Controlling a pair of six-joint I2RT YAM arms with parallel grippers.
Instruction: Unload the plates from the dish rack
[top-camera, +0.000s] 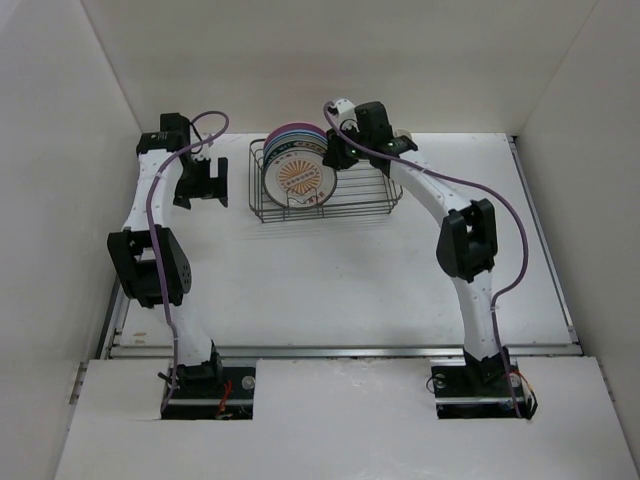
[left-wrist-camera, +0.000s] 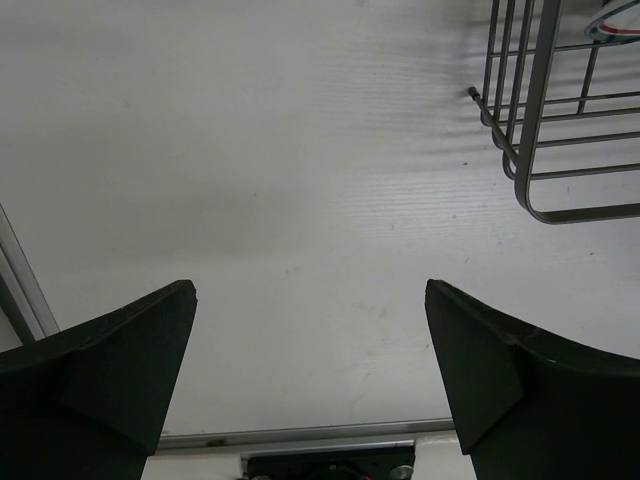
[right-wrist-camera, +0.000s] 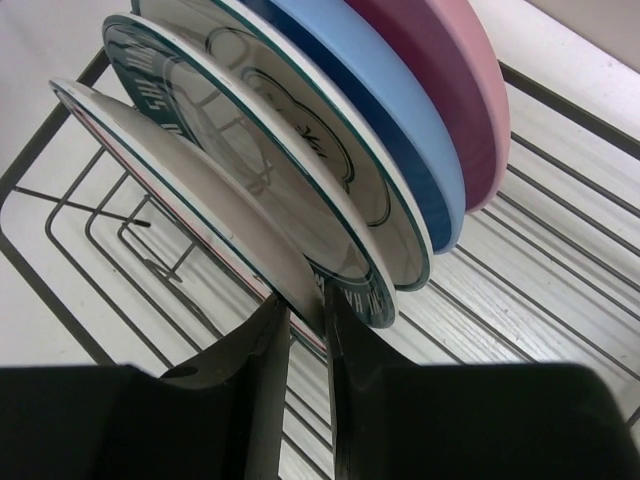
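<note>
The dish rack (top-camera: 385, 195) stands at the back middle of the table, with several plates (top-camera: 297, 172) upright in its left end. My right gripper (right-wrist-camera: 305, 300) reaches in from the rack's right and is shut on the rim of the front white plate (right-wrist-camera: 190, 190), one finger on each face. Behind that plate stand a green-rimmed white plate (right-wrist-camera: 300, 180), a blue plate (right-wrist-camera: 400, 130) and a pink plate (right-wrist-camera: 450, 80). My left gripper (left-wrist-camera: 310, 300) hangs open over bare table left of the rack (left-wrist-camera: 540, 120), holding nothing.
White walls close in the table on the left, back and right. A metal rail runs along the table's near edge (top-camera: 340, 350). The right half of the rack (right-wrist-camera: 560, 300) holds only bare wire.
</note>
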